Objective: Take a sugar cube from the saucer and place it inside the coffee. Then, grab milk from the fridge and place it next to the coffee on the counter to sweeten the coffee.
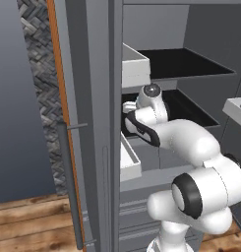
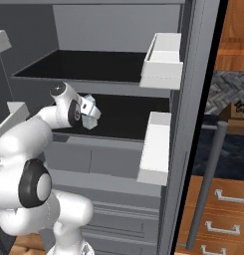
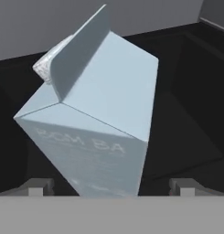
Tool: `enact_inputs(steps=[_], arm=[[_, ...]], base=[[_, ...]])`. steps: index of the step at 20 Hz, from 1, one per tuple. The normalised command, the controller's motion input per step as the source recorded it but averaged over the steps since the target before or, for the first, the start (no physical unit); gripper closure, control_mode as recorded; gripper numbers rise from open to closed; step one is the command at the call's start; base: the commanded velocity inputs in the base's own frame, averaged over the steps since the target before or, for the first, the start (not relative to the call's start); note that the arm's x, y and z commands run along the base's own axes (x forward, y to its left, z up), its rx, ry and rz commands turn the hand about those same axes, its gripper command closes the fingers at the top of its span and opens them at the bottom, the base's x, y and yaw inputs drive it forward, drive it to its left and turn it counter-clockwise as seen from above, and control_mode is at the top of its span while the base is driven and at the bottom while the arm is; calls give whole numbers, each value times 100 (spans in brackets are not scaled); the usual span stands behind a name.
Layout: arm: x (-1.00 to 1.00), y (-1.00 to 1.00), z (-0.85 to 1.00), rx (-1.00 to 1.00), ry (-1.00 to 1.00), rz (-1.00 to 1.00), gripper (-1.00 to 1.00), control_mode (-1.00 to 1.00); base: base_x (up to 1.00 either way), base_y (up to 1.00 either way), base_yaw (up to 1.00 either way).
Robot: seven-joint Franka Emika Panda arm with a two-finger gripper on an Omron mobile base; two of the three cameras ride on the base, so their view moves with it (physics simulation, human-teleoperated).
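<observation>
The milk, a pale grey-blue carton with a gabled top, stands close in front of the hand on a dark shelf of the fridge. My gripper is open. Its two fingertips sit to either side of the carton's lower part, with a gap on each side. In the right base view the arm reaches into the middle shelf, where the gripper is. The counter shows past the fridge's right edge. The sugar cube, the saucer and the coffee are out of view.
Black fridge shelves lie above and below the hand. White door bins hang at the right. A long grey bar handle stands beside wooden drawer fronts. The floor is wooden.
</observation>
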Motion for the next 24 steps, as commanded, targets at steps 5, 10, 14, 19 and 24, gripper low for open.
enact_inputs(steps=[5, 10, 14, 19, 24], arm=[[28, 2, -3, -3, -3, -2, -100, -100], [27, 8, 0, -4, -3, -2, -100, -100], [17, 0, -8, -4, -3, -2, -100, -100], [7, 0, -16, -2, -8, 0, 100, -100], [0, -7, -12, 0, -7, 1, 100, -100]], base=[[0, 0, 0], [0, 0, 0], [0, 0, 0], [0, 0, 0], [0, 0, 0]])
